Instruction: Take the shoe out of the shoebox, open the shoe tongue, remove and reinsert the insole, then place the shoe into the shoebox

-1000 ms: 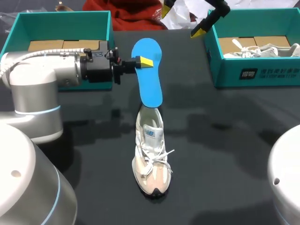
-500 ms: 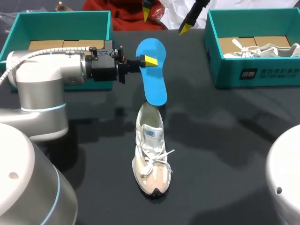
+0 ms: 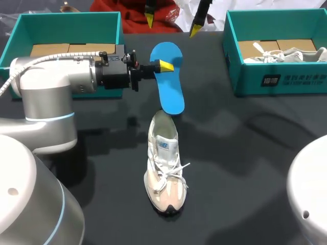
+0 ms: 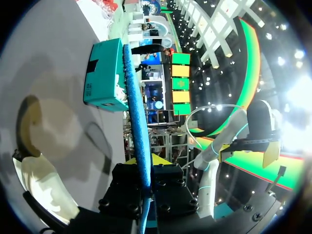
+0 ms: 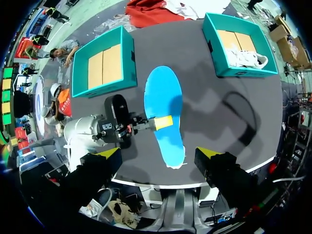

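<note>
On the desk (image 3: 245, 168), the shoe (image 3: 164, 168) stood well apart from the empty shoebox (image 3: 66, 28). The insole (image 3: 168, 76) had shifted slightly rightward, clear of the shoe, since a second before, so removal looked finished and reinsertion due. The left hand (image 3: 162, 65) stayed clamped on the insole's edge. The right hand (image 3: 172, 23), wide open and empty, had swung leftward.

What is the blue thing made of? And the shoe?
The insole looks like thin foam with a matte blue cloth face; its edge looks fuzzy in the left wrist view. The shoe seems to be pale mesh fabric, with white cloth laces.
</note>
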